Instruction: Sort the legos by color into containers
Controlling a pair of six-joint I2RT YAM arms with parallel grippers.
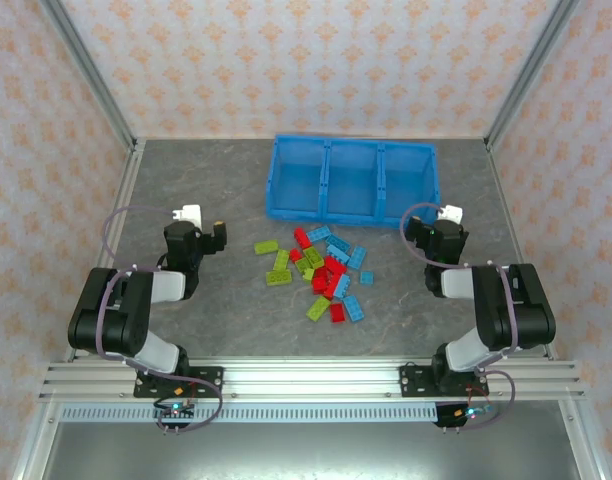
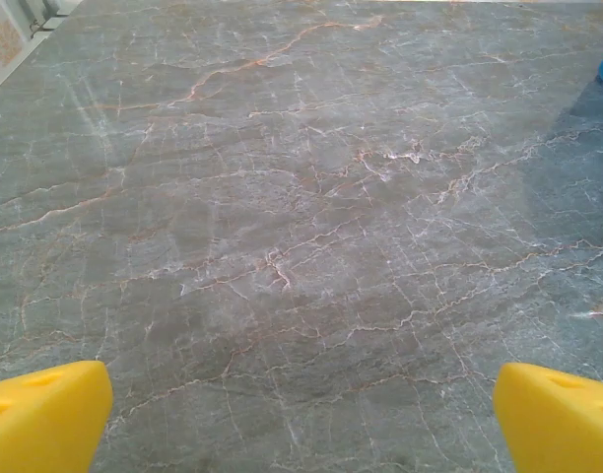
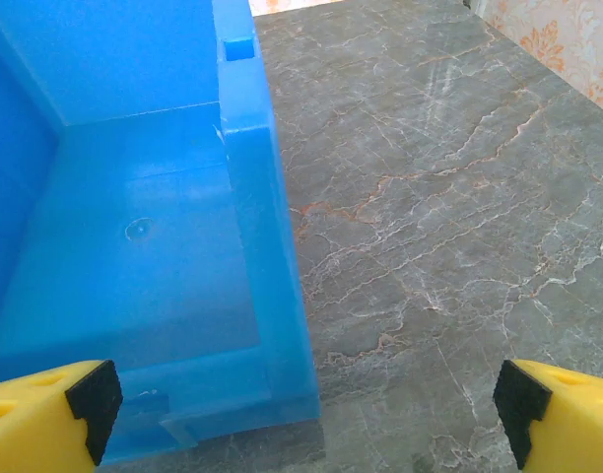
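Both grippers are held wide open, and nothing is gripped by either. On the left gripper (image 2: 301, 424), as seen from its wrist camera, the yellow fingers (image 2: 45, 414) are spread to the two lower corners, and bare grey marbled table (image 2: 301, 197) is seen between them. No contact with the table can be made out. The right gripper (image 3: 301, 424) is opened just as far. Its left finger (image 3: 50, 409) is seen against the right-hand compartment (image 3: 134, 256) of the blue bin (image 3: 267, 246), and its right finger against bare table. The bin's end wall is framed between the two.

From above, the left arm (image 1: 116, 310) and the right arm (image 1: 511, 305) are seen folded, elbows drawn back toward the near rail and forearms pointed away from it. The left gripper (image 1: 204, 225) is placed over open table well to the left of the legos. The right gripper (image 1: 433, 220) is placed just beside the bin's near right corner.

Between the two grippers the legos (image 1: 321, 272) are scattered in a loose heap on the table, with red, yellow-green and light blue bricks mixed together. Some overlap, and a few lie a little apart at the edges. Just beyond the heap the bin (image 1: 351, 213) is set, its three compartments side by side and divided by blue walls. No brick can be made out inside them.
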